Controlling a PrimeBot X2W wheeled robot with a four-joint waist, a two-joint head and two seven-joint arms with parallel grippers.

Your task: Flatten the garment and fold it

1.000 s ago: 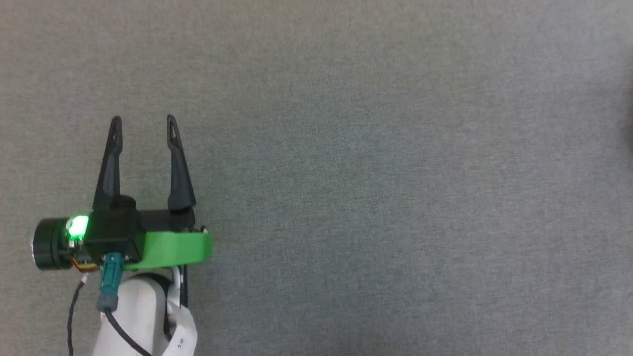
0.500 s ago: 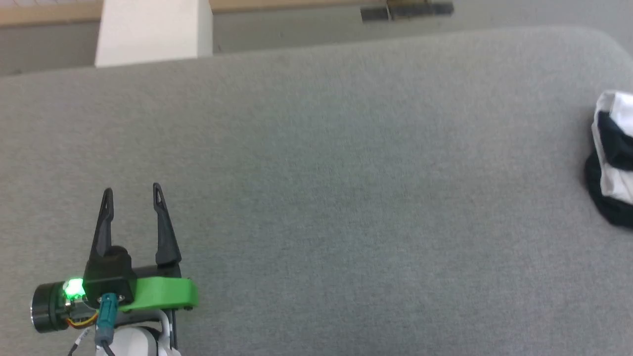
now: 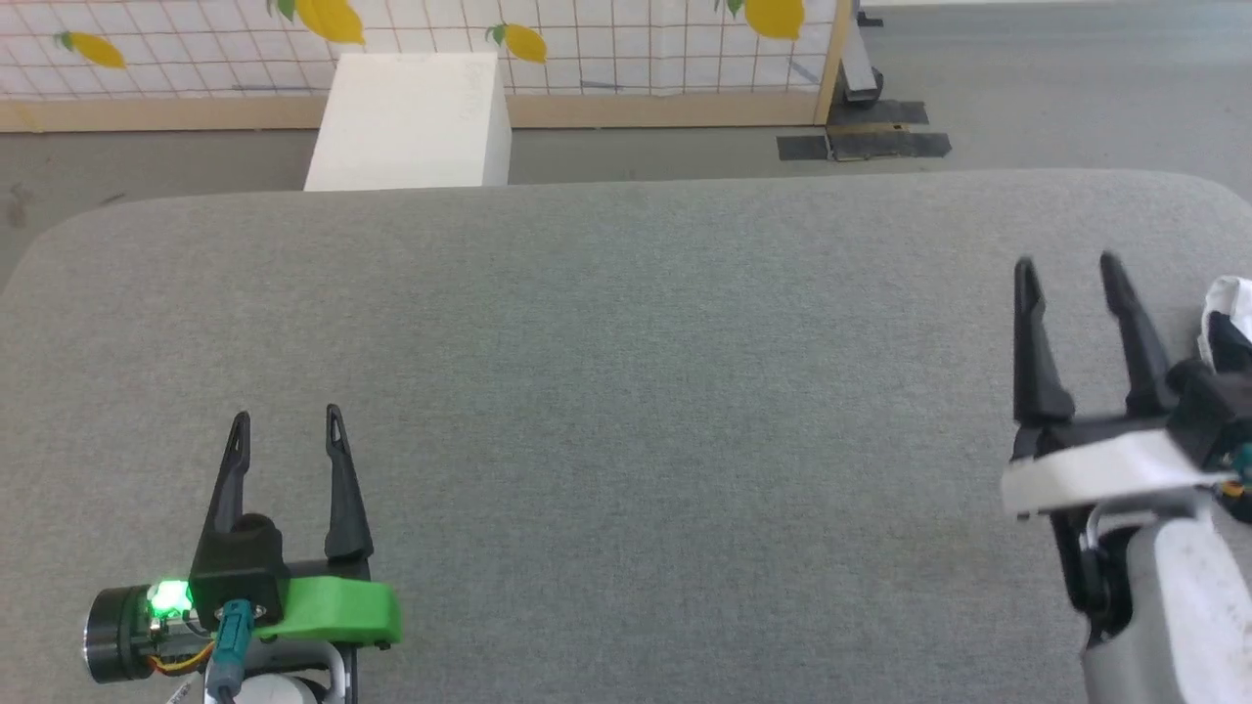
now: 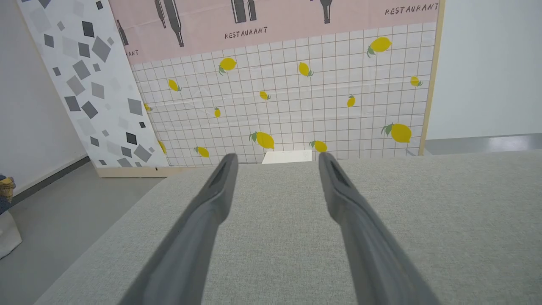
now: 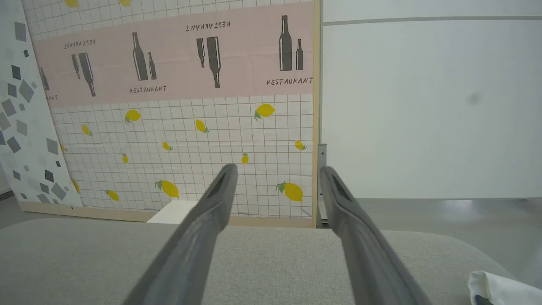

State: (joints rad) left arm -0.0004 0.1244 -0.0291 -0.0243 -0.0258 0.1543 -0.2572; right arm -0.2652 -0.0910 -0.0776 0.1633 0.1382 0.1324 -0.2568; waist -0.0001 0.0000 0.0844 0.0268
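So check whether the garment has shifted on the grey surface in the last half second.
Cannot tell. The head camera swung; the garment lies cropped at the frame edge, near the grey surface's rounded far-right corner both times, so no shift shows.

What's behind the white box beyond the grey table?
A lemon-print grid panel on a wooden base strip stands behind the white box. The box covers part of that strip, and the grey table hides the box's bottom.

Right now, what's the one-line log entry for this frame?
left gripper: open, empty | right gripper: open, empty | T-shirt: bunched at table right edge, not held
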